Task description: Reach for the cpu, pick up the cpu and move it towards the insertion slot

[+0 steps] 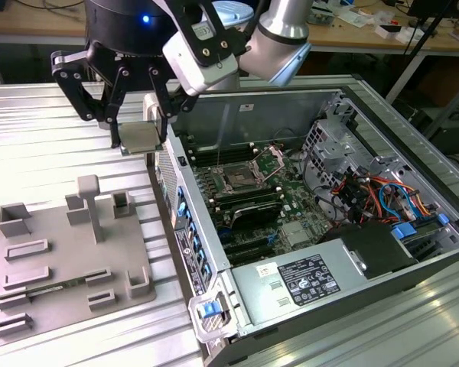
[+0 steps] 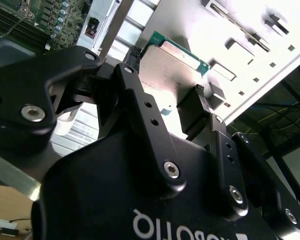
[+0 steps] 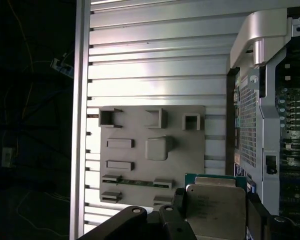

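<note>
My pincer (image 1: 141,130): closed on the cpu (image 1: 140,138), lifted above the ribbed table (image 1: 46,145).
Insertion slot (image 1: 237,181): inside the open case (image 1: 413,130).
Grey tray (image 1: 61,260): near the table's edge.

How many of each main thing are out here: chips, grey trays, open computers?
cpu, held in the tool: 1
grey tray: 1
open computer case, with the insertion slot inside: 1
Total: 3

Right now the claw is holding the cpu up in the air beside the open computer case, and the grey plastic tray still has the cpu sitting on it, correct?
Not quite. The claw does hold the cpu beside the computer case, but the grey plastic tray carries no cpu, as the exterior view shows.
</note>
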Motion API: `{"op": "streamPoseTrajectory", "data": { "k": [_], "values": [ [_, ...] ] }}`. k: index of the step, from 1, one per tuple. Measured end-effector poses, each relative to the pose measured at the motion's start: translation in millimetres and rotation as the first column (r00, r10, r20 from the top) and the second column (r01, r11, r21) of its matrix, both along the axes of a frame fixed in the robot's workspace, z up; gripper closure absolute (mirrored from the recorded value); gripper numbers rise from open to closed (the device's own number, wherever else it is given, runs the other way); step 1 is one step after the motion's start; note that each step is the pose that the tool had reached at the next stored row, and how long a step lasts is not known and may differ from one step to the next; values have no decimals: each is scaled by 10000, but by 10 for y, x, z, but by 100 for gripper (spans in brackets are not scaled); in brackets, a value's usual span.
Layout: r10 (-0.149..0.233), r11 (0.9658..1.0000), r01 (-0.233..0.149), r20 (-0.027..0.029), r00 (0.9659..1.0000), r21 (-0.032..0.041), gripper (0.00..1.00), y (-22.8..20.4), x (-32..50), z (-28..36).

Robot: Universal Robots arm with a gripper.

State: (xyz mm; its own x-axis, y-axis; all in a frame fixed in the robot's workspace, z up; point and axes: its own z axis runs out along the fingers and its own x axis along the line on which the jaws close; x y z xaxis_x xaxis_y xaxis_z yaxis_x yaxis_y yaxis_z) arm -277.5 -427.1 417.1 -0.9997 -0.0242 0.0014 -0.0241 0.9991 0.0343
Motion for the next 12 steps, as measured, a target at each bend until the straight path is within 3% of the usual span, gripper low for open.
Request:
{"op": "streamPoseTrajectory", "data": {
  "k": [12],
  "values": [
    [-1,10000,1,1,10000,-1,45,0,84,0]
  ]
}}
